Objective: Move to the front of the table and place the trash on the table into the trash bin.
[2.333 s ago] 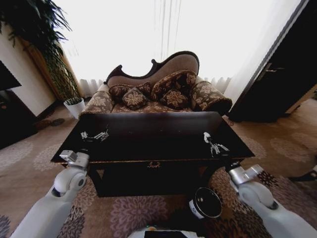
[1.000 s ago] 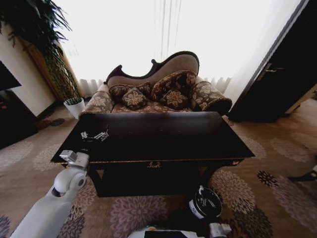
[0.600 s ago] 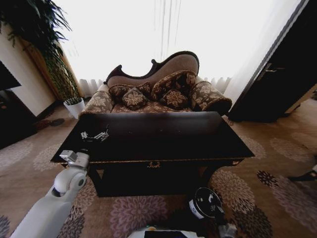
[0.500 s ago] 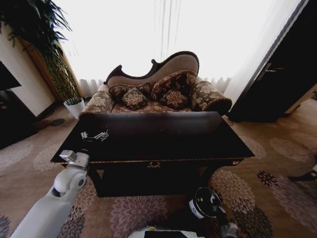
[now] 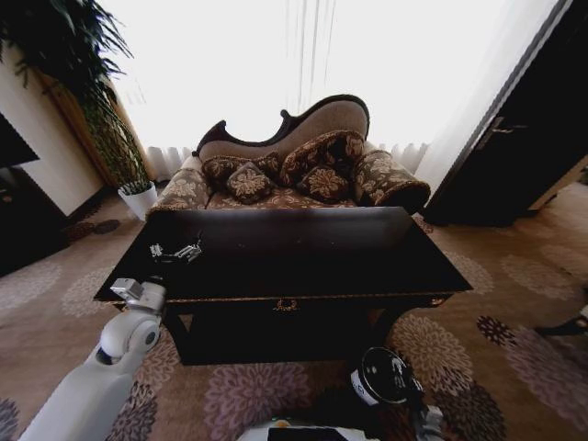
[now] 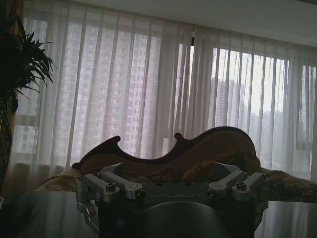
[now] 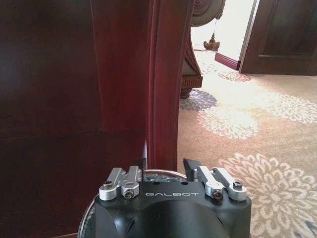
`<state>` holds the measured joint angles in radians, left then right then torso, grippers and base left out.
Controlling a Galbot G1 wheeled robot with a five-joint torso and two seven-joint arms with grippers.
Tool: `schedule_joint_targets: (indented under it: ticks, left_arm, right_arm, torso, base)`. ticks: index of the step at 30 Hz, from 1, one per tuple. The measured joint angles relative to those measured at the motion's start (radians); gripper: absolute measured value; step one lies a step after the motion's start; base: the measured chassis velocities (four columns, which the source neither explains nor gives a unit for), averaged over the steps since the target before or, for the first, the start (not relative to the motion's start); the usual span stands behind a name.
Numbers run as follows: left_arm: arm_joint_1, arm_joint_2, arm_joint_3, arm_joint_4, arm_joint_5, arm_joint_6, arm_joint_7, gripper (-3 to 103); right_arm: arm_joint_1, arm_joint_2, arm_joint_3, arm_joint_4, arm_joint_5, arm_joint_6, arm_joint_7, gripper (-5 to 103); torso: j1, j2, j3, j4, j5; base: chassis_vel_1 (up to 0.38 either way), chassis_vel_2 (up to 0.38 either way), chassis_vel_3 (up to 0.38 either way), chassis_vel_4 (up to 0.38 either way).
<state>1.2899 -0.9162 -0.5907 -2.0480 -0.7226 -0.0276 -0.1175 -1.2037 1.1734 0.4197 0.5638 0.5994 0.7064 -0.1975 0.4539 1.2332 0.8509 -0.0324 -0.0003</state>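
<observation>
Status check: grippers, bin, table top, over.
Right gripper open, down over small black cylindrical trash bin. Left gripper hovering above dark glossy wood table, left side. Nothing in the way.

We are in a home living room. At twelve o'clock an ornate sofa (image 5: 294, 170) backs sheer curtains (image 5: 276, 64). Floral carpet (image 5: 514, 303) surrounds us.

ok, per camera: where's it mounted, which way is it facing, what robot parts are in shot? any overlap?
Head: high, looking forward and down at the table and sofa; left arm lower left, right gripper over the trash bin.
Left wrist: above the tabletop, facing sofa and curtains; left gripper.
Right wrist: low, facing a table leg and carpet.
Shared: the sofa, in head and left wrist.
</observation>
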Motion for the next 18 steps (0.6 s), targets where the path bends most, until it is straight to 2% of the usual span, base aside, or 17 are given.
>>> schedule_joint_targets:
  ticks: [3,5,6,7,8,9,11,12,16,18]
  left_arm:
    - [0.0,0.0,0.0,0.0,0.0,0.0,0.0,100]
    - [0.0,0.0,0.0,0.0,0.0,0.0,0.0,100]
    - [0.0,0.0,0.0,0.0,0.0,0.0,0.0,100]
    - [0.0,0.0,0.0,0.0,0.0,0.0,0.0,100]
    - [0.0,0.0,0.0,0.0,0.0,0.0,0.0,100]
    - [0.0,0.0,0.0,0.0,0.0,0.0,0.0,100]
    - [0.0,0.0,0.0,0.0,0.0,0.0,0.0,100]
    - [0.0,0.0,0.0,0.0,0.0,0.0,0.0,100]
    - [0.0,0.0,0.0,0.0,0.0,0.0,0.0,100]
    - [0.0,0.0,0.0,0.0,0.0,0.0,0.0,100]
  right_arm:
    - [-0.005,0.011,-0.001,0.002,-0.003,0.0,-0.001,60]
    - [-0.007,0.013,-0.001,0.004,-0.003,0.0,-0.001,60]
    - [-0.009,0.015,-0.001,0.008,-0.003,0.0,-0.001,65]
    - [-0.02,0.022,-0.001,0.02,-0.007,0.005,-0.001,76]
    - [-0.032,0.027,-0.001,0.034,-0.01,0.008,-0.001,76]
    - [-0.05,0.033,-0.001,0.055,-0.013,0.013,-0.001,82]
    - [-0.058,0.036,-0.001,0.065,-0.014,0.015,-0.002,82]
    - [-0.098,0.051,0.0,0.113,-0.019,0.026,-0.007,92]
    - [-0.171,0.08,0.027,0.212,-0.037,0.054,-0.023,99]
    - [-0.246,0.107,0.058,0.32,-0.04,0.075,-0.038,100]
  torso:
    - [0.0,0.0,0.0,-0.0001,0.0]
    - [0.0,0.0,0.0,-0.0001,-0.0001]
    - [0.0,0.0,0.0,-0.0001,-0.0001]
    - [0.0,0.0,0.0,0.0001,-0.0001]
    - [0.0,0.0,0.0,0.0001,-0.0002]
    - [0.0,0.0,0.0,0.0001,-0.0003]
    - [0.0,0.0,0.0,0.0001,-0.0003]
    - [0.0,0.0,0.0,0.0,0.0001]
    - [0.0,0.0,0.0,-0.0001,-0.0002]
    - [0.0,0.0,0.0,-0.0001,0.0]
  base:
    - [0.0,0.0,0.0,0.0]
    - [0.0,0.0,0.0,0.0]
    - [0.0,0.0,0.0,0.0]
    - [0.0,0.0,0.0,0.0]
    - [0.0,0.0,0.0,0.0]
    - [0.0,0.0,0.0,0.0]
    - [0.0,0.0,0.0,0.0]
    - [0.0,0.0,0.0,0.0]
    - [0.0,0.0,0.0,0.0]
    - [0.0,0.0,0.0,0.0]
